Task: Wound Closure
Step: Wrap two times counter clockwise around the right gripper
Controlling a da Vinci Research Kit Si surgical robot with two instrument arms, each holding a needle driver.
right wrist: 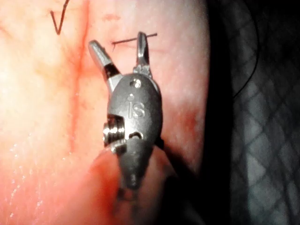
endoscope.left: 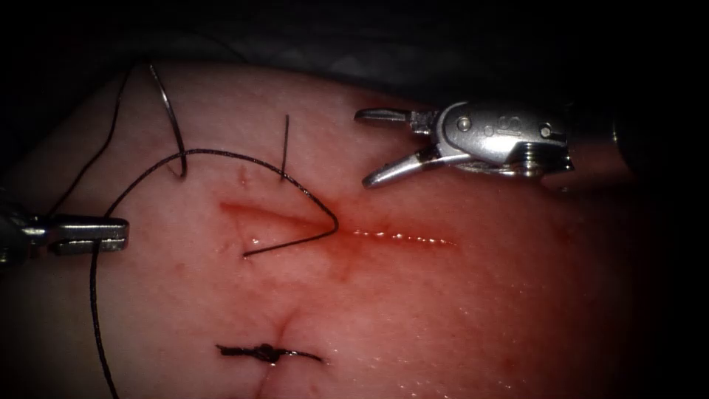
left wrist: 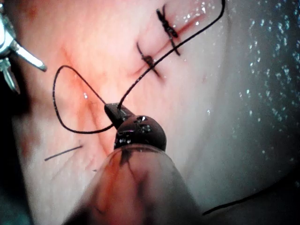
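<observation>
Right tool (right wrist: 123, 49) body bears stamped "iS", possibly "is"; endoscope view shows same mark, barely legible.

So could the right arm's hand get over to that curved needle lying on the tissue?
Probably yes. The right hand is open and holds nothing, and bare tissue lies between it and the needle, far left. Only loops of thread cross the way, held by the left hand.

Curved needle (endoscope.left: 168, 118) on tissue (endoscope.left: 458, 295)

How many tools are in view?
2. The left tool, left of the cut, holds the thread; the right tool, above the cut, is open, empty. The needle lies unheld, upper left.
</observation>
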